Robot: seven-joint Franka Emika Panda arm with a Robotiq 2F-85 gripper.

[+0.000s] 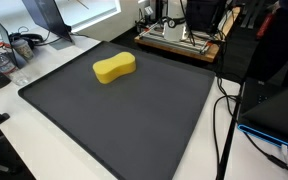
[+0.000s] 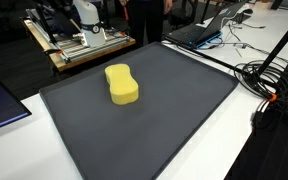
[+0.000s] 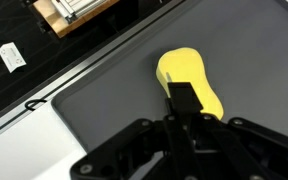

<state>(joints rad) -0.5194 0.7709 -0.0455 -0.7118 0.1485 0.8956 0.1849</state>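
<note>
Sponge [image 3: 184,68] — yellow, waisted like a peanut — lying flat on the dark mat [image 3: 104,115]. In the wrist view it sits directly beyond the hand [image 3: 185,98], which enters from the lower edge of that view. The fingertips are drawn together with no gap showing between them, and a thin object is held. They overlap the sponge's near end in the picture, so contact cannot be read from this view alone. In both exterior views the sponge [image 1: 114,68] [image 2: 123,84] lies alone with no arm or hand beside it, so the hand is judged to hang well above it, apart from it.

State of the work, as a judgement from how things lie: nothing has been done to the sponge. It is ungripped and unsquashed, resting whole in the half of the mat nearer the wooden-framed rack [image 3: 74,12]. Contact and grip on the sponge are both not yet made.

Around it, the mat rests on a pale surface [image 3: 19,150], which shows as a white margin on several sides. A small printed label [image 3: 11,57] lies on the dark floor beyond that margin. Farther out, beyond the mat's far edge, stands the rack, and in an exterior view a laptop [image 2: 199,32] and a tangle of cables [image 2: 274,80] sit off the mat — well apart from the sponge.
</note>
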